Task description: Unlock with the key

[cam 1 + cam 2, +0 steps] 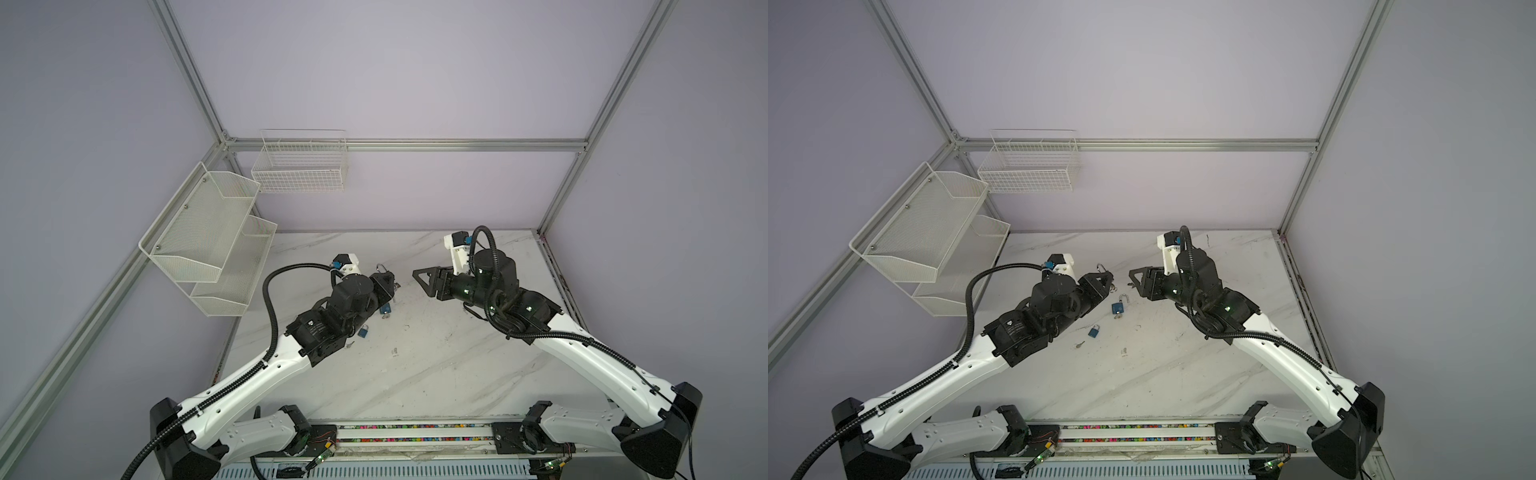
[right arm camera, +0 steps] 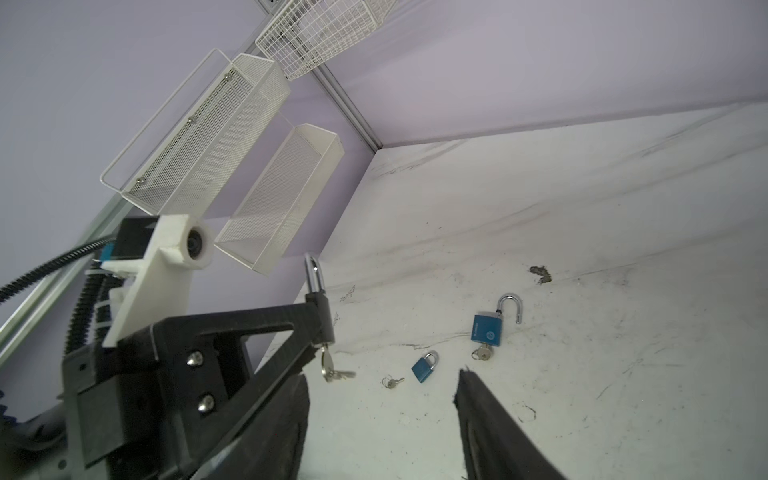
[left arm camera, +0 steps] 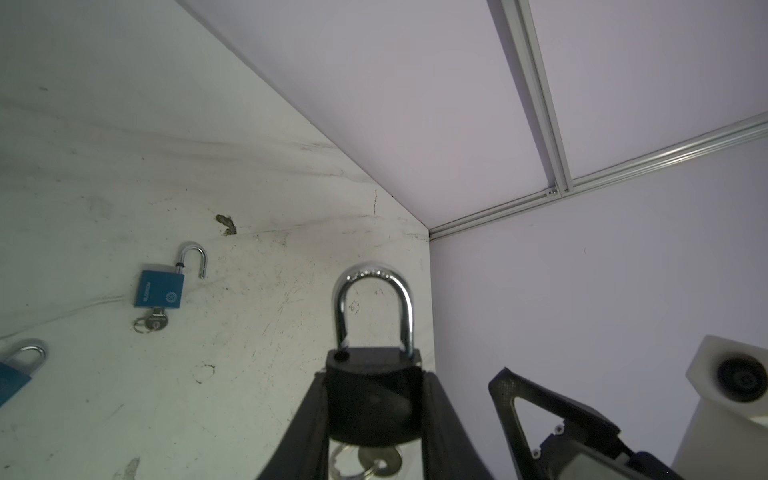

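The left jaws pinch the black padlock (image 3: 372, 399), shackle (image 3: 374, 291) popped, key (image 2: 325, 361) in its keyhole; the right jaws stand spread, empty, beside it; an open blue padlock (image 2: 487, 329) lies on the worktop (image 1: 415, 374).

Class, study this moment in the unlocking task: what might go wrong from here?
1. The black padlock is pinched only by the left gripper; it might slip.
2. Its key dangles unheld, the right gripper standing open and apart; it could fall out.
3. The closed blue padlock lies close by the left arm, which might sweep it.
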